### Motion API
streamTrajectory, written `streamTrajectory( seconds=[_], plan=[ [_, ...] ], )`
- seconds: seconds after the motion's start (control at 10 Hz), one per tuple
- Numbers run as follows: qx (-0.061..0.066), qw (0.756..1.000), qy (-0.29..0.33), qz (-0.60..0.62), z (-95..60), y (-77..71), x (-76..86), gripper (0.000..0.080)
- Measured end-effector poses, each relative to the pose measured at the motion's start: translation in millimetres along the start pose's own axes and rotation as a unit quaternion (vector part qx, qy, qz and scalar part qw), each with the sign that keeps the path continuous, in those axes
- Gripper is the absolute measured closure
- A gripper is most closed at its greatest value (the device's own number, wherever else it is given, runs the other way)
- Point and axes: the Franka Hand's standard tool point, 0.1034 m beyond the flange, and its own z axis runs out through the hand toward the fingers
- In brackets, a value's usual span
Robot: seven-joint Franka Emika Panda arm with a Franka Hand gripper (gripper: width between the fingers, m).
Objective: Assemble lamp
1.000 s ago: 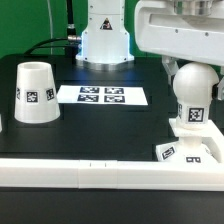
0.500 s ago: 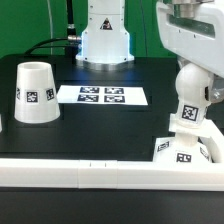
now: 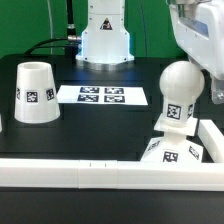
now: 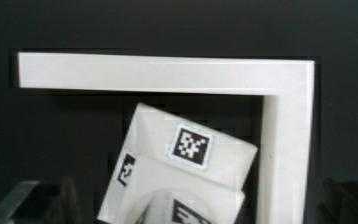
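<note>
The white arm's two-finger gripper (image 3: 212, 85) sits at the exterior view's right edge, mostly cut off, and its jaws are spread. Just beside it stands the round white plastic bulb on its stem (image 3: 176, 98), leaning a touch, seated on the flat square white base (image 3: 166, 152), which is tucked into the corner of the long white rail (image 3: 100, 170). The wrist view shows that corner and the tilted base (image 4: 179, 160) too. So the bulb looks set on the base; whether it is fully screwed in, I can't judge. Well apart, over on the exterior view's left, the tapered white cone shade (image 3: 35, 92) waits on the black table (image 3: 100, 125), not yet fitted. Between them lies the marker board (image 3: 100, 96). No brands or readable writing anywhere, only black-and-white square tags.
</note>
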Motion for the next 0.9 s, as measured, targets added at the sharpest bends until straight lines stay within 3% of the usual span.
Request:
streamTrajectory(
  seconds=[0.1,0.2,0.4,0.6,0.9],
  plan=[
    [-0.029,0.998,-0.007,-0.063,-5.4,8.0,-7.1,0.0105],
    [-0.032,0.993,-0.01,-0.115,-8.9,8.8,-12.7,0.0101],
    [-0.024,0.964,-0.008,-0.265,-11.9,21.6,-13.4,0.01],
    [-0.023,0.971,-0.014,-0.238,-20.1,43.2,0.6,0.01],
    [-0.024,0.969,-0.015,-0.244,-16.7,41.4,-3.2,0.01]
  ],
)
